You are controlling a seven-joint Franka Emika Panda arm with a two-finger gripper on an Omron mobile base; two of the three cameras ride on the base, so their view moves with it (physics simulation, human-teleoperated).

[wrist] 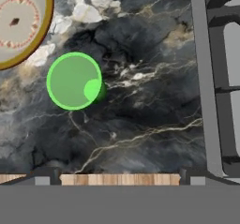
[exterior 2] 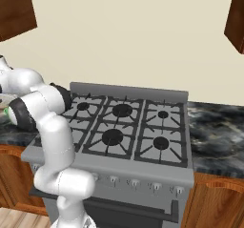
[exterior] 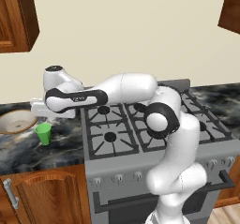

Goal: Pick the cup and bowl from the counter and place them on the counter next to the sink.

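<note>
Hand (exterior: 40, 107) hovers above the surface (wrist: 140, 110), arm stretched out level over the stove (exterior: 140, 124); the tips barely show, so I cannot tell whether it is spread or closed. In the hand view the cup (wrist: 74, 81), bright green and upright, sits at 10 o'clock from centre, apart from the bowl (wrist: 21, 21) at 11. Bare marble runs to the stove edge at 3 o'clock.

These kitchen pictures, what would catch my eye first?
Probably the big white robot arm stretching leftward over the grey stove. Next, the bright green cup standing on the black marble counter, just beside the stove. Close beside the cup sits the tan-rimmed bowl.
</note>
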